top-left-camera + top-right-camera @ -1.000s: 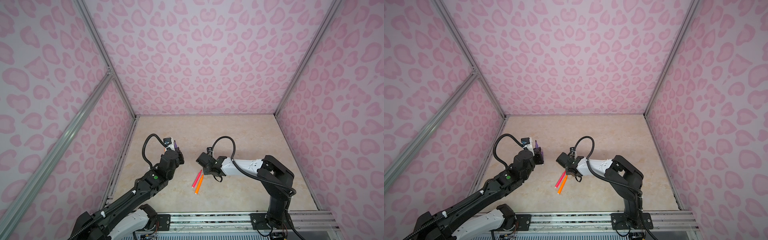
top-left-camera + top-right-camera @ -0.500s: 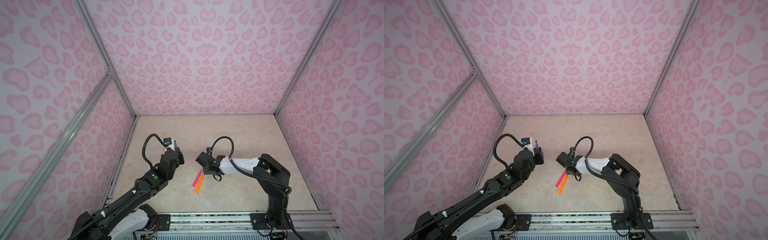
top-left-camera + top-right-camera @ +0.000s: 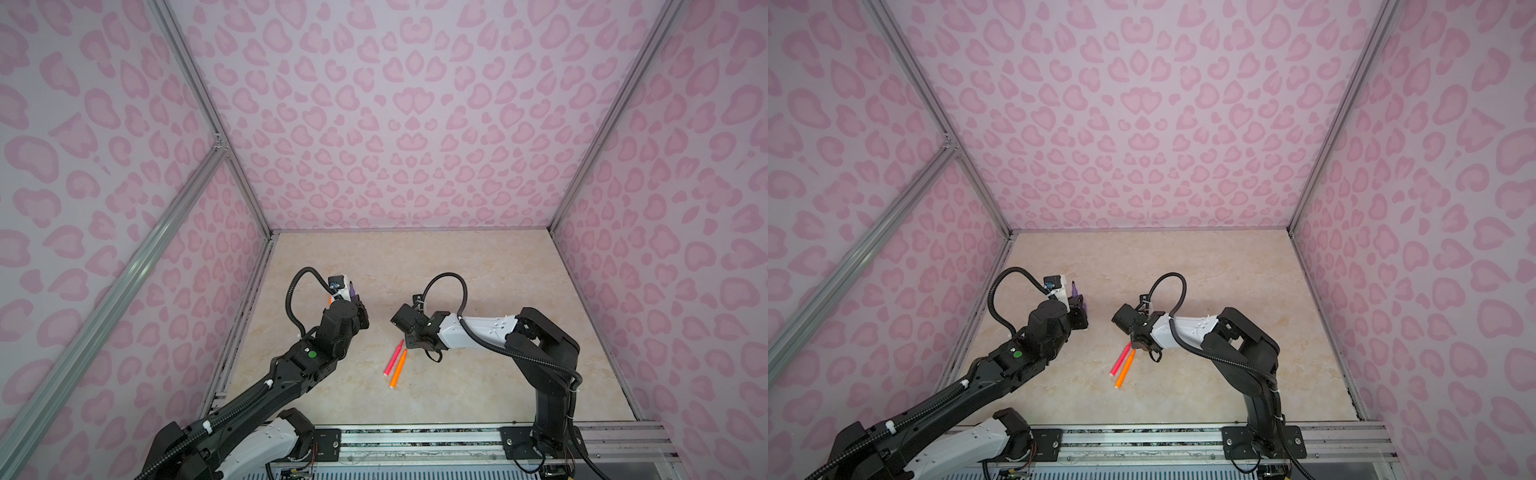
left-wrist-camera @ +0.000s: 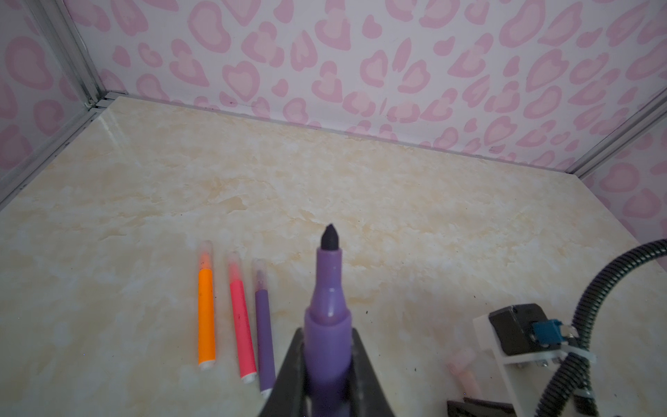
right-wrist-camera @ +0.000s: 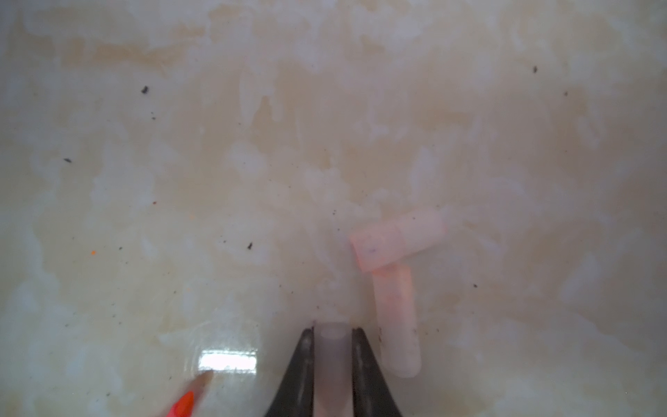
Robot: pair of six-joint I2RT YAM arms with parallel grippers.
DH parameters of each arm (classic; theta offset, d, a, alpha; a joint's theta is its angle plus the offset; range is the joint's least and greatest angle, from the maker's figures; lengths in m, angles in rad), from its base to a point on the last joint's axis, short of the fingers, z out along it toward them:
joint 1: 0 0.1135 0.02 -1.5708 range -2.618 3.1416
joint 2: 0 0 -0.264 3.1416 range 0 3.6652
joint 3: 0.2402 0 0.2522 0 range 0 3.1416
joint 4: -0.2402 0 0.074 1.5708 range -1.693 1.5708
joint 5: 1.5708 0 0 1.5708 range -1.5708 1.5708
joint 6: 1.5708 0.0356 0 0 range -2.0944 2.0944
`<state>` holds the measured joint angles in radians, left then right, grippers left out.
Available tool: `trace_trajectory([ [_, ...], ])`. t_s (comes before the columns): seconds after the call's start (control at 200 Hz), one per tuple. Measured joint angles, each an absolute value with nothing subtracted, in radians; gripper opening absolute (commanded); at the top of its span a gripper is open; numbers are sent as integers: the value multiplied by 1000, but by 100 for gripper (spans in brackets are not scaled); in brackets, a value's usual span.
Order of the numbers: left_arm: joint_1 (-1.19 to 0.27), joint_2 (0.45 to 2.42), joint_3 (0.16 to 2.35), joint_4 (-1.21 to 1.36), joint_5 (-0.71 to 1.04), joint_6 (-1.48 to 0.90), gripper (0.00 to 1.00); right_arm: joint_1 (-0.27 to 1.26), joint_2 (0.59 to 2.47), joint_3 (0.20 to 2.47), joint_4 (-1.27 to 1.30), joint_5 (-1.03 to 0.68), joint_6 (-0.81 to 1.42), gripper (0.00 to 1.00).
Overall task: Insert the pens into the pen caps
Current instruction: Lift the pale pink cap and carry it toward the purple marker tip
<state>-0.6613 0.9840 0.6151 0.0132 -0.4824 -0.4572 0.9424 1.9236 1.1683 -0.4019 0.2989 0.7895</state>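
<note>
left wrist view: left fingers [image 4: 290,372] pinch a purple pen [image 4: 327,289], bare tip out; three capped pens [image 4: 242,317] lie in a row on the desk [image 4: 397,216]. right wrist view: right fingers [image 5: 299,372] pinch a clear cap [image 5: 332,361] at the desk (two loose caps [image 5: 397,238] touch just beside it). in a top view, pink pen [image 3: 394,357] and orange pen [image 3: 398,369] lie uncapped near the right arm.

Six pens: capped orange pen [image 4: 206,317], capped pink pen [image 4: 241,325], capped purple pen [image 4: 263,335], bare purple pen [image 4: 327,314], bare pink pen [image 3: 394,357], bare orange pen [image 3: 398,369]. Six caps: three fitted, three loose: greyish cap [image 5: 332,361], pinkish cap [image 5: 397,236], paler cap [image 5: 397,325].
</note>
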Motion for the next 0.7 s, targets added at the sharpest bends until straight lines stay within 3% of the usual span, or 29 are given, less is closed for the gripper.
trace_trajectory([
  [0.35,-661,986,613,34,-409,-442,3,939,1733,1114,-405,319,806,9],
  [0.7,-675,937,541,258,10,-364,3,939,1235,947,-225,377,795,10],
])
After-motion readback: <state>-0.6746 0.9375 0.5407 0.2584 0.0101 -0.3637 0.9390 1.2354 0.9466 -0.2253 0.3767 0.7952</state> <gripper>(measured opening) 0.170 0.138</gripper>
